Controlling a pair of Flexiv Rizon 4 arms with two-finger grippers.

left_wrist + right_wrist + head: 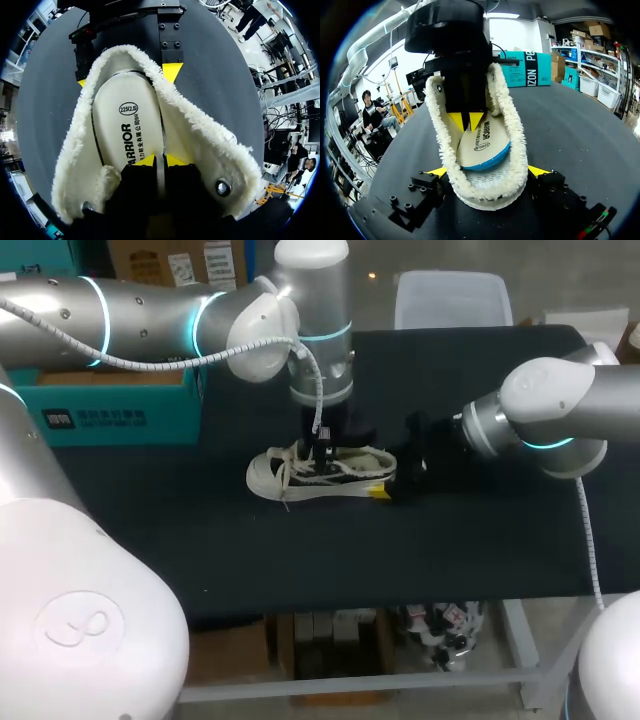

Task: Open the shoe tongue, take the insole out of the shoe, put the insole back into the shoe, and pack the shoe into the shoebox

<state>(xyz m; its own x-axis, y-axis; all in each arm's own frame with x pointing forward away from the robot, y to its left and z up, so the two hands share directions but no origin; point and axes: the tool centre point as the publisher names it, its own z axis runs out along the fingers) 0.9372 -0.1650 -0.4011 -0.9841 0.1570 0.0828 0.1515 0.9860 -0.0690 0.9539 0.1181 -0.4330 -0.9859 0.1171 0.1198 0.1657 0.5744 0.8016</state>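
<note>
My left gripper (pixel 160 160), fingers almost together, pinches the insole (pixel 125 125) inside the fleecy shoe (pixel 320 472) in the middle of the table (pixel 480 540), while my right gripper (pixel 487 171) clamps its heel (pixel 490 192) from both sides; hazard: the thin pinch may slip, or snagging fleece may lift the shoe.

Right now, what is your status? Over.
Left fingers shut on insole, heel end raised. Right fingers shut on shoe heel. No obstruction seen.
</note>
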